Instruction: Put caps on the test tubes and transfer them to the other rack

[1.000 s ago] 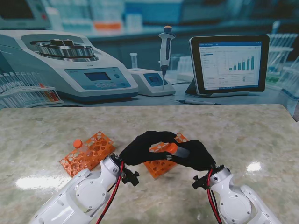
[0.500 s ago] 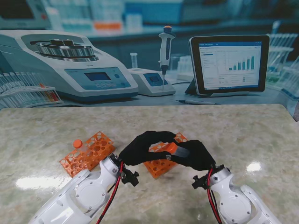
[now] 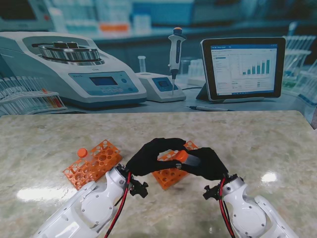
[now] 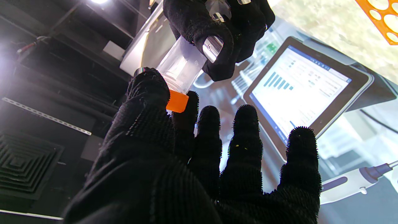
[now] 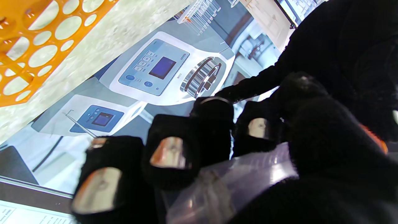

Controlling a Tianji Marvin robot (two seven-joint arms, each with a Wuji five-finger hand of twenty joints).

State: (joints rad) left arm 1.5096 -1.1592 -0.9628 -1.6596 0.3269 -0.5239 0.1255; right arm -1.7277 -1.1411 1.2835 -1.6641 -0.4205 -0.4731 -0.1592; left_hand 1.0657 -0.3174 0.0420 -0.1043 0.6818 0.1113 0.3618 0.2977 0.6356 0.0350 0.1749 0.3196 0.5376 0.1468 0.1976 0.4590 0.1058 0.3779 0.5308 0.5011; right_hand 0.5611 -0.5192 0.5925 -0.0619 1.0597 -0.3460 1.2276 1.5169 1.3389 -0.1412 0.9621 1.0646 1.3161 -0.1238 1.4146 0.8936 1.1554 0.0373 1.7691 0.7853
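Both black-gloved hands meet above the middle orange rack [image 3: 170,176]. My right hand [image 3: 209,164] is shut around a clear test tube [image 3: 192,161], held roughly level, its mouth toward my left hand [image 3: 148,156]. In the left wrist view the left thumb and index finger [image 4: 149,93] pinch the orange cap [image 4: 177,101] sitting on the mouth of the tube [image 4: 182,66]; the other left fingers stay spread. In the right wrist view the fingers [image 5: 169,155] wrap the tube [image 5: 239,182]. A second orange rack [image 3: 95,162] to the left holds one orange-capped tube [image 3: 82,152].
Both racks lie on the marble table [image 3: 257,144]. Behind its far edge is a lab backdrop with a centrifuge [image 3: 74,67], a pipette [image 3: 175,47] and a tablet [image 3: 242,67]. A rack corner [image 4: 384,15] shows in the left wrist view.
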